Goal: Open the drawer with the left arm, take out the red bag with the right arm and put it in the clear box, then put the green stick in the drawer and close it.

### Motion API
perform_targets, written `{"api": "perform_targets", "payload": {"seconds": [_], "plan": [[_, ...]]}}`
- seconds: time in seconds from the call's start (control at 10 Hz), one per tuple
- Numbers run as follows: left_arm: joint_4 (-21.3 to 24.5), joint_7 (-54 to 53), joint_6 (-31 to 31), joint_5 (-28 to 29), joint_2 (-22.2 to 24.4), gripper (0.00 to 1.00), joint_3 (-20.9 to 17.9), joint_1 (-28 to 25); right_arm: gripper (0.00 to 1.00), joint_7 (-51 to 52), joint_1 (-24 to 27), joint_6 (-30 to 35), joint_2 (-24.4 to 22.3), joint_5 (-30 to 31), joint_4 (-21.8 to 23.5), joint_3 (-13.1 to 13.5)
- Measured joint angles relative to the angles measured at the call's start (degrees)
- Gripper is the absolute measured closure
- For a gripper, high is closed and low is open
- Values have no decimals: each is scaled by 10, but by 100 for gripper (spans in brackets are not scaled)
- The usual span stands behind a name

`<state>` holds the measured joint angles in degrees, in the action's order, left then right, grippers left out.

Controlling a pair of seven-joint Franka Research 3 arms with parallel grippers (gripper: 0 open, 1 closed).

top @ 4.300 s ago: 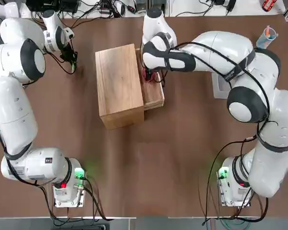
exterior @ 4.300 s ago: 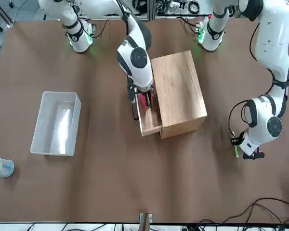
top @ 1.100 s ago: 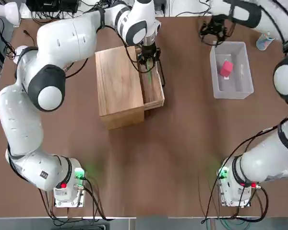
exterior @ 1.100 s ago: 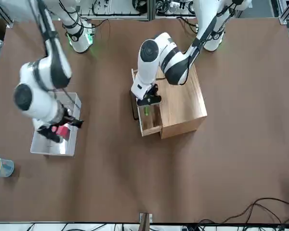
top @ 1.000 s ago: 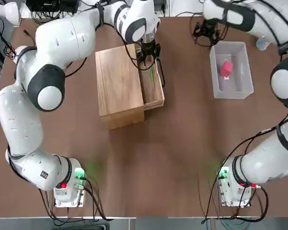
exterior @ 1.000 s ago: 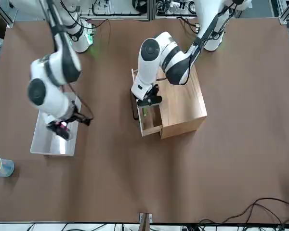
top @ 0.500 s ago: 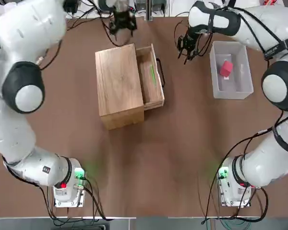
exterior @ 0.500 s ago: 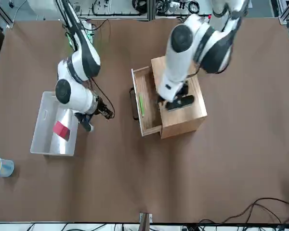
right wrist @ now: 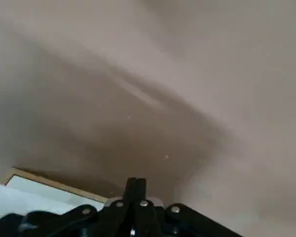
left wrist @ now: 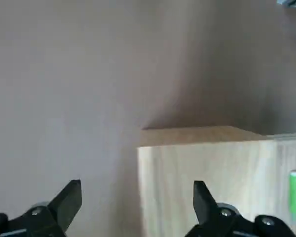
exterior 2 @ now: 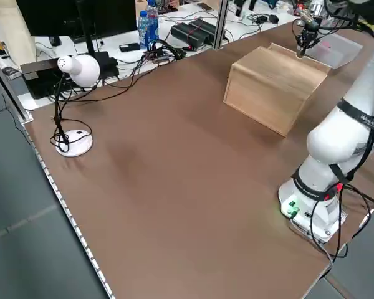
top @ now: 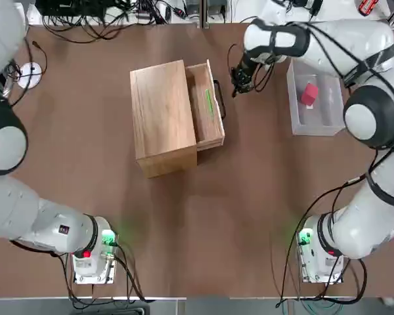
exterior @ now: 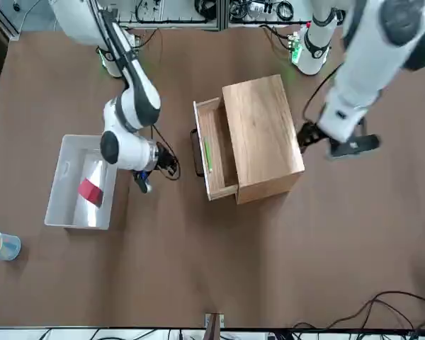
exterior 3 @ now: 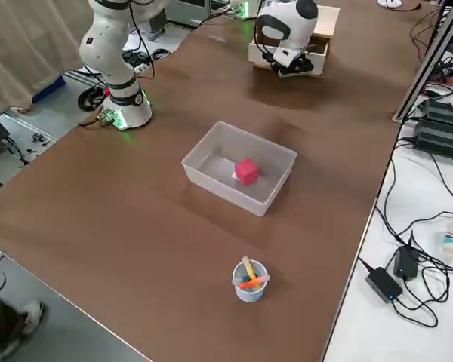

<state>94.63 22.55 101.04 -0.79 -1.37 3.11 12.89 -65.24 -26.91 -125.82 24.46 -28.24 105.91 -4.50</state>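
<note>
The drawer (top: 209, 105) stands pulled out of the light-wood cabinet (top: 163, 118), and the green stick (top: 209, 102) lies inside it (exterior: 207, 153). The red bag (top: 308, 94) rests in the clear box (top: 336, 113), as the right side view also shows (exterior 3: 247, 171). My right gripper (top: 238, 82) is shut and empty, hovering just off the black handle (top: 220, 98) on the clear box's side (exterior: 167, 166). My left gripper (exterior: 340, 144) is open and empty, raised on the cabinet's far side from the drawer; its wrist view looks down on the cabinet top (left wrist: 207, 177).
A blue cup (exterior 3: 249, 280) of coloured sticks stands beyond the clear box near the table corner (exterior: 1, 245). A white desk lamp (exterior 2: 75, 68) and cables sit on the table near its left edge. Bare brown table lies in front of the cabinet.
The left gripper let the green stick go in the drawer and pulled up and away past the cabinet. The right gripper left the red bag in the clear box and swung toward the drawer handle.
</note>
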Motion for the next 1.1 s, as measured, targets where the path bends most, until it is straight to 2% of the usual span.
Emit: {"api": "perform_targets", "payload": {"seconds": [0.2, 0.4, 0.6, 0.8, 0.9, 1.1], "plan": [[42, -93, -1, -16, 50, 0, -52, -12, 99, -68, -65, -51, 8, 2, 6, 3], [69, -178, -2, -16, 72, 0, -56, -52, 99, -103, -86, -70, 11, 2, 8, 6], [75, -199, -3, -14, 72, 0, -55, -69, 99, -160, -124, -114, 11, 1, 7, 5], [78, -206, -4, -9, 66, 0, -54, -76, 99, -237, -184, -177, 15, 5, 7, 9], [72, -206, -2, -6, 58, 0, -54, -78, 99, -255, -195, -182, 14, 6, 10, 19], [38, -207, -1, 6, 31, 0, -53, -79, 98, -253, -196, -182, 15, 6, 9, 21]]}}
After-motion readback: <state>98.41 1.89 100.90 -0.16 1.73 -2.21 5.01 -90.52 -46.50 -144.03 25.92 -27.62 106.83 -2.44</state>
